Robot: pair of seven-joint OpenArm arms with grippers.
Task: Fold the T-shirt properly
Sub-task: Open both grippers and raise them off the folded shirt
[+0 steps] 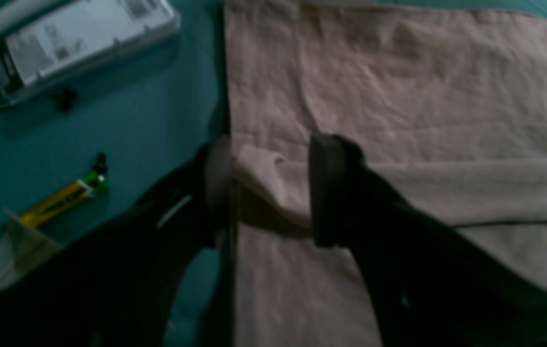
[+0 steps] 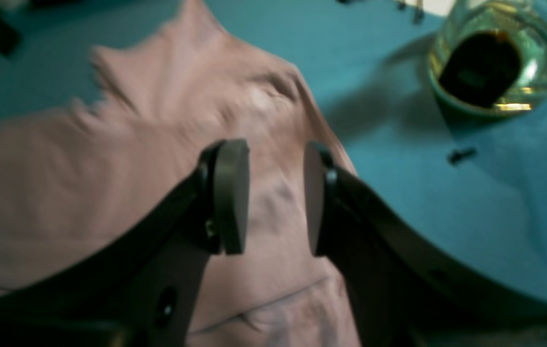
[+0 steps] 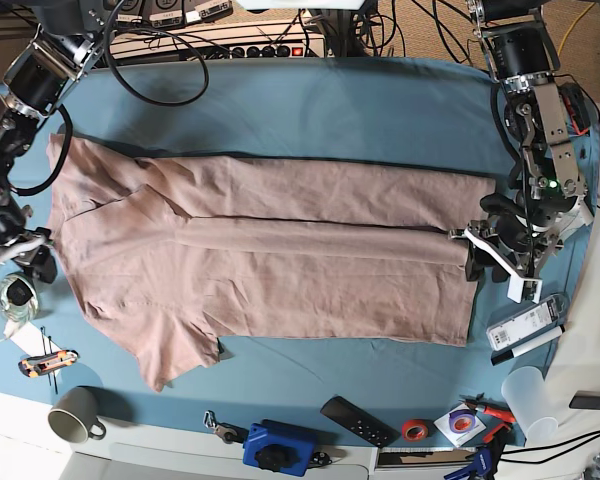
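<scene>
Broadly, by view:

Left wrist, shirt: the T-shirt [image 1: 398, 96] fills the picture from 12 to 5 o'clock, its straight edge running down the middle, and a doubled band of cloth crosses from the centre toward 3 o'clock.
Left wrist, hand: the left gripper [image 1: 273, 193] stands with its fingers apart, straddling the end of that band at the shirt's edge; nothing is pinched between them.
Left wrist, bystanders: one labelled box [image 1: 85, 38] at 11 o'clock and one yellow-green tube [image 1: 63, 197] at 9 o'clock, both on the teal tablecloth [image 1: 148, 120].

Right wrist, shirt: rumpled cloth spreads from 9 o'clock to the centre, blurred, with a seam near 6 o'clock.
Right wrist, hand: the right gripper [image 2: 273, 197] is spread, with shirt visible through the gap and nothing gripped.
Right wrist, bystanders: one glass jar [image 2: 490, 62] at 1 o'clock.

Base, shirt: one T-shirt lies lengthwise across the middle of the cloth, collar end at 9 o'clock and hem at 3 o'clock.
Base, done: the far long side looks turned in over the body, leaving a crease along the middle.
Base, left: I judge the near side, with its sleeve at 7 o'clock still splayed, remains to be folded, then the crosswise folds.
Base, count: two arms, one at each end of the shirt; one mug [image 3: 75, 415] at 7 o'clock; one plastic cup [image 3: 528, 392] at 5 o'clock.
</scene>
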